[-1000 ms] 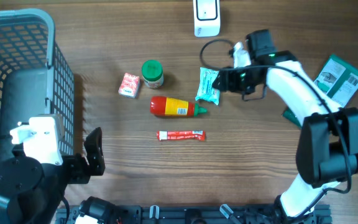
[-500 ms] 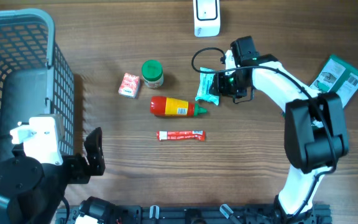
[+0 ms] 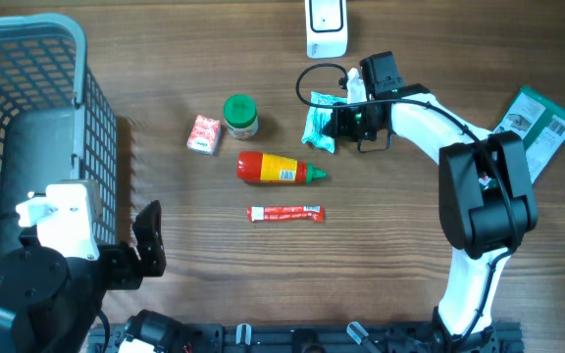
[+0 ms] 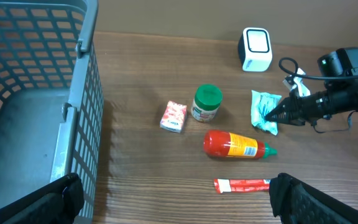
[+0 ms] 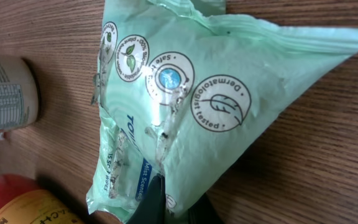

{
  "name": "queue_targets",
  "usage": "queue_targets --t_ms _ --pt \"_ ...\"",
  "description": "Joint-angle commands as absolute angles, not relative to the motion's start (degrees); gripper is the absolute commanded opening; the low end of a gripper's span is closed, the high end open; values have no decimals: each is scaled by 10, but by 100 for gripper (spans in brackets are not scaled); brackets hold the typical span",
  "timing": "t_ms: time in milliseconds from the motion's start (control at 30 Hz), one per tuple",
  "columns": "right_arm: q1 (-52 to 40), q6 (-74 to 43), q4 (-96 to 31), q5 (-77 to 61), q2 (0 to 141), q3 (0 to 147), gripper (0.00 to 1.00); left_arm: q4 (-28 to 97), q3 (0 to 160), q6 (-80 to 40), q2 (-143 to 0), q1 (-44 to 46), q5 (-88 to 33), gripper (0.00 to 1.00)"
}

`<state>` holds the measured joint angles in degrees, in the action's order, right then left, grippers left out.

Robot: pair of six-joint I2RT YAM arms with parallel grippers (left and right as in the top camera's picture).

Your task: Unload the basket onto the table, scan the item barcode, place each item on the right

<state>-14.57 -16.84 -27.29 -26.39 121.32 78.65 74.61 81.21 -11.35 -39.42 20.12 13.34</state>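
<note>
Since a second ago, our right jaws have slid onto the green wipes packet [image 3: 317, 127] and shut, pinching its edge, we judge, to carry its barcode to the scanner [image 3: 326, 27] just beyond them. Our left jaws hang wide, well apart.

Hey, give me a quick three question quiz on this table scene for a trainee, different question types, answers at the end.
1. True or false: the right gripper is shut on the green wipes pack.
2. Which lies nearest the basket? A) ketchup bottle B) small red carton C) red sachet
3. Fill in: the jar has a ___ lid.
Key: 1 true; 2 B; 3 green.
</note>
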Motion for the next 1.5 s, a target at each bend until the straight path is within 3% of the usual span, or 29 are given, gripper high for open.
queue_targets --t_ms 0,67,267,433,733,1100,1467 --pt "-147 -165 -309 -186 1272 759 4 745 812 -107 -395 200 126 100" --pt "-138 -166 -350 -143 1255 770 4 745 812 -107 -395 200 126 100" --pt "-142 -167 -525 247 1134 825 4 745 812 -107 -395 200 126 100" --pt "-179 -157 -540 431 1097 826 4 745 812 -107 -395 200 126 100" --pt "-272 -106 -487 447 1170 804 4 745 812 -107 -395 200 126 100" --pt "-289 -106 -504 371 1192 806 4 745 812 -107 -395 200 126 100" --pt "-269 36 -488 22 1005 806 4 738 812 -107 -395 200 131 100"
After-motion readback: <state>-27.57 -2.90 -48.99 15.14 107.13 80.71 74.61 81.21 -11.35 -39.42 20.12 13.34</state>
